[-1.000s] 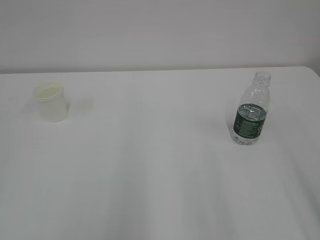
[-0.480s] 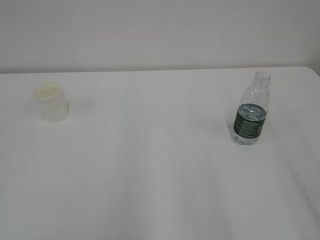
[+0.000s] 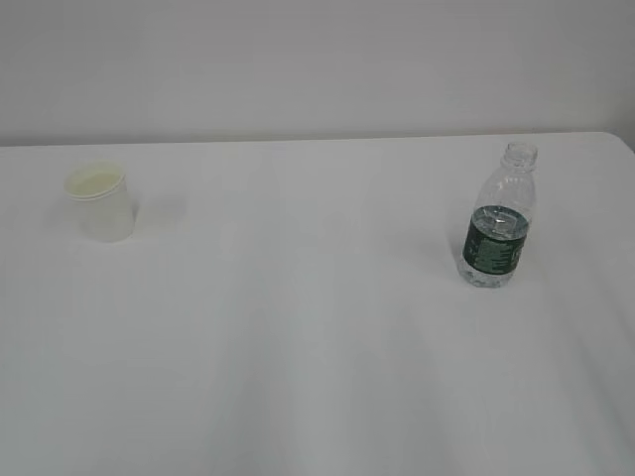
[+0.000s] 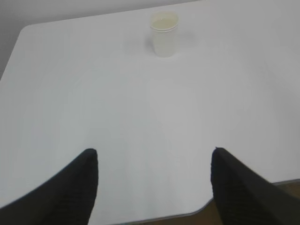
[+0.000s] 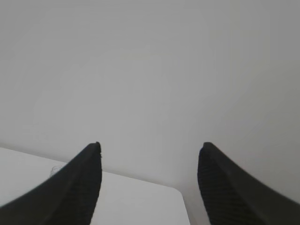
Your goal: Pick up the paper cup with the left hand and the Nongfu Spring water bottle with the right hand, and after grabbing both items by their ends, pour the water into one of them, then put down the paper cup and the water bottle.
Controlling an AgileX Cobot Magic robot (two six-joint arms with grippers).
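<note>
Nothing moved vs earlier, paper cup (image 3: 99, 201) & bottle (image 3: 498, 220) untouched, both hands released, L hand (image 4: 154, 187), R hand (image 5: 150, 183).

The paper cup (image 3: 99, 202) looks matt white, cream inside. The Nongfu Spring water bottle (image 3: 499, 223) is clear, ribbed, glossy plastic with a dark green label. The desk (image 3: 298, 327) is smooth and matt white. My pincer fingers (image 4: 70, 187) are black with a fine ridged texture.

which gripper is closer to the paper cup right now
Left. The left gripper faces the paper cup across bare table, jaws apart. The right gripper points at the wall; no cup in its view.
</note>
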